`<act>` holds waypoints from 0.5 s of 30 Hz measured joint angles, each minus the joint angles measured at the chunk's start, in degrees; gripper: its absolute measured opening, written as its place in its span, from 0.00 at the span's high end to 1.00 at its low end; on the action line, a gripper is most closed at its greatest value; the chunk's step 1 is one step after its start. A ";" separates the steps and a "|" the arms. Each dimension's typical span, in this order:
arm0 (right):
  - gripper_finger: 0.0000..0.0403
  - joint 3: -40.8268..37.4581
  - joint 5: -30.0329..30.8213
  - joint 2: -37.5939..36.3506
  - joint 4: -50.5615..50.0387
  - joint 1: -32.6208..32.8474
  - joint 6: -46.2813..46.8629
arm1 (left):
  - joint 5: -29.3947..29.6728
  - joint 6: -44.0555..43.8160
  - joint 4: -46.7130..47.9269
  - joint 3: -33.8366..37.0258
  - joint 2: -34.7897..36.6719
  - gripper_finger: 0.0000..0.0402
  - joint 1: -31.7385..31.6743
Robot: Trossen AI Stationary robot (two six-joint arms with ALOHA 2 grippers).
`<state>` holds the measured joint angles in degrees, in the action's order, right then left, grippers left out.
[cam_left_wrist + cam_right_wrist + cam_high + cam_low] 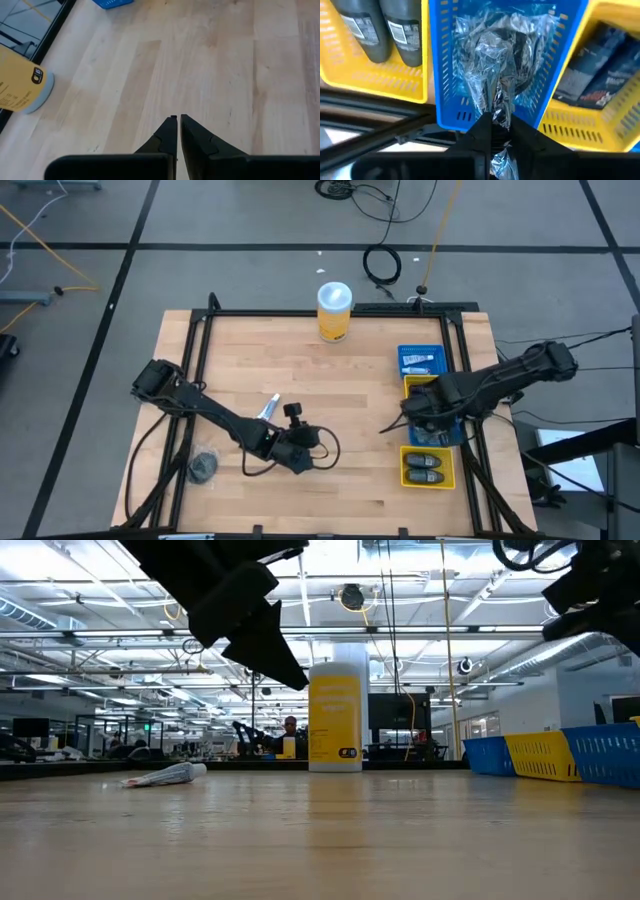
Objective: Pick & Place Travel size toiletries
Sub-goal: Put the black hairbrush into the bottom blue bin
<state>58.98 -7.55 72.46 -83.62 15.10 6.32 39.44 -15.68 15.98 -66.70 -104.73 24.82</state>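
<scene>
A clear crinkled plastic pouch (pixel 500 55) with dark contents hangs in a blue basket (pixel 445 75); my right gripper (pixel 496 122) is shut on it, pointing down over the baskets at the table's right (pixel 425 418). My left gripper (pixel 178 120) is shut on nothing above the table's bare middle (pixel 305 448). A small white-silver tube (pixel 270 408) lies on its side left of centre, also in the low view (pixel 165 775). A clear plastic bag with something dark grey in it lies near the left edge. My right gripper pinches the pouch's gathered upper end (pixel 497 107) between its two fingers, coming from above and pointing down. The pouch hangs below the fingers inside the blue basket's walls. Whether its lower end rests on the basket's floor cannot be told.
A tall yellow canister (pixel 334 310) with a white lid stands at the far middle. A row of blue and yellow baskets (pixel 428 470) lines the right side; one yellow basket holds two dark grey bottles (pixel 385 30), another dark packets (pixel 600 85). A black frame (pixel 190 380) rims the table.
</scene>
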 joint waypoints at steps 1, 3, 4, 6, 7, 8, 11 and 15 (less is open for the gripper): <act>0.93 0.00 -0.01 0.64 0.36 -0.36 -1.88 | 0.00 0.00 -0.02 0.00 0.00 0.95 0.02; 0.94 0.03 0.09 2.58 1.32 -0.67 -6.23 | 0.00 0.02 -0.01 0.00 0.00 0.95 0.02; 0.94 0.07 0.09 3.95 1.40 -0.71 -9.05 | 0.00 0.00 -0.02 0.00 0.00 0.95 0.02; 0.92 0.07 0.10 7.23 0.85 -0.68 -15.10 | -0.01 0.00 -0.02 0.00 0.00 0.95 -0.04; 0.91 0.07 0.20 8.87 0.31 -0.66 -17.77 | -0.01 0.01 -0.01 0.00 0.00 0.95 -0.04; 0.90 0.07 0.41 10.50 -0.29 -0.67 -19.86 | -0.02 0.00 -0.02 0.00 0.00 0.95 -0.04; 0.88 0.07 3.70 15.21 -1.63 -0.81 -23.77 | -0.04 0.00 0.00 0.00 0.00 0.95 -0.04; 0.89 0.06 6.73 19.08 -0.91 -0.82 -25.05 | -0.11 -0.11 0.00 0.00 0.00 0.95 -0.04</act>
<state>59.04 -0.82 91.54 -84.52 14.28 -18.73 39.33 -15.79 15.99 -66.70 -104.73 24.77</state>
